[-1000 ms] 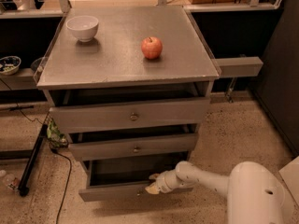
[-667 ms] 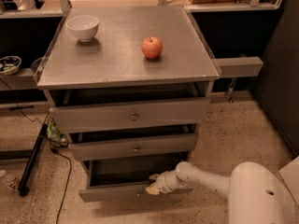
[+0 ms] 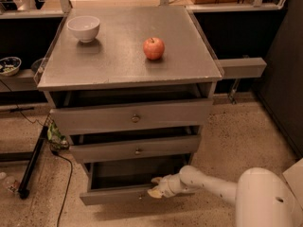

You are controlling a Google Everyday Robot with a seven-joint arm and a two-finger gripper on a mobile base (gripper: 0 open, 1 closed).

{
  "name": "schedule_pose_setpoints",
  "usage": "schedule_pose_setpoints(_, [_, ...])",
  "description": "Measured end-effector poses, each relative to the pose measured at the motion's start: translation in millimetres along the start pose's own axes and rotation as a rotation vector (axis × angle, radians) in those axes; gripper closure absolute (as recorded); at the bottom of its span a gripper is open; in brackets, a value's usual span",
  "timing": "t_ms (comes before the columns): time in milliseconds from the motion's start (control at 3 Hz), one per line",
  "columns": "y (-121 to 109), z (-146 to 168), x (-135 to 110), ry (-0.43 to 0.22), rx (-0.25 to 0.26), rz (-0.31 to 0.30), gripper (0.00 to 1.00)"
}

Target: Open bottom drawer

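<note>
The bottom drawer [image 3: 111,195] is the lowest grey front of the cabinet. It stands pulled out, with a dark gap showing behind its front. Its round knob [image 3: 140,197] sits at the centre, just left of my gripper. My gripper [image 3: 155,187] is at the drawer front's top edge, right of centre, at the end of my white arm [image 3: 208,186] that reaches in from the lower right.
The middle drawer [image 3: 135,148] and top drawer [image 3: 132,117] sit above, slightly out. A white bowl [image 3: 84,28] and a red apple [image 3: 154,48] rest on the cabinet top [image 3: 118,65]. A black pole [image 3: 31,167] and cables lie on the floor at left.
</note>
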State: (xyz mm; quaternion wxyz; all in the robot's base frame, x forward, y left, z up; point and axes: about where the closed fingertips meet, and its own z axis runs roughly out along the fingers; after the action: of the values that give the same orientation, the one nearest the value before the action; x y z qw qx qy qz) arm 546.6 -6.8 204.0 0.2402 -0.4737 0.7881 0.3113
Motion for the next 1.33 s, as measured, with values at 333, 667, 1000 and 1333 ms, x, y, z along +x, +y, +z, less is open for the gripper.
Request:
schedule_pose_setpoints(333, [-2.1,-1.8,-1.3,0.000,-0.001,0.000,1.00])
schedule_pose_setpoints(667, [2.2,-1.0,-0.1,-0.010,-0.018,0.009,1.00])
schedule_pose_setpoints(1000, [-0.6,-2.4,-0.5,-0.010,-0.018,0.009,1.00])
schedule_pose_setpoints(1333, [0.4,-4.0,0.7,-0.020,-0.024,0.016,1.00])
